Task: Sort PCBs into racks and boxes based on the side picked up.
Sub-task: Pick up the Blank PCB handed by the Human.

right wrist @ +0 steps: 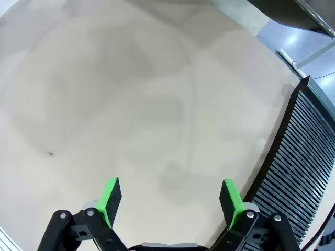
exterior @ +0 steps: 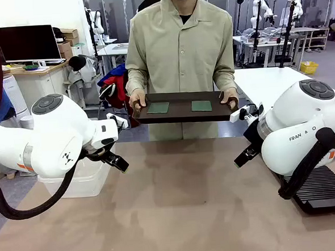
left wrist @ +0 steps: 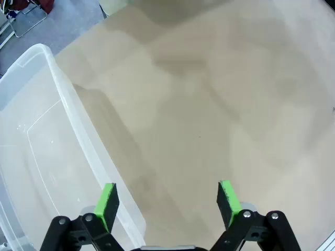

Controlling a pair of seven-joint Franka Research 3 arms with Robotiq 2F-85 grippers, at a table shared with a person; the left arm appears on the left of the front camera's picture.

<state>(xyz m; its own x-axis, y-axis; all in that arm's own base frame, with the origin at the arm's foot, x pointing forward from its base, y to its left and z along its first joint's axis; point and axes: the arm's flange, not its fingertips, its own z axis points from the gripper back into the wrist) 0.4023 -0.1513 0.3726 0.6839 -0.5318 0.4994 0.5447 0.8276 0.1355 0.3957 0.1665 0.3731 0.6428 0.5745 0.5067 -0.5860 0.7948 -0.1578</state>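
Green, thin and flat, two PCBs (exterior: 158,108) lie side by side, apart, on the dark brown tray (exterior: 181,118) the person (exterior: 179,45) holds at the table's (exterior: 178,204) far edge. One clear box (left wrist: 31,130) sits just beside the left gripper (left wrist: 166,194), spread wide, empty. One black slotted rack (right wrist: 296,167) sits by the right gripper (right wrist: 170,192), likewise spread, empty.
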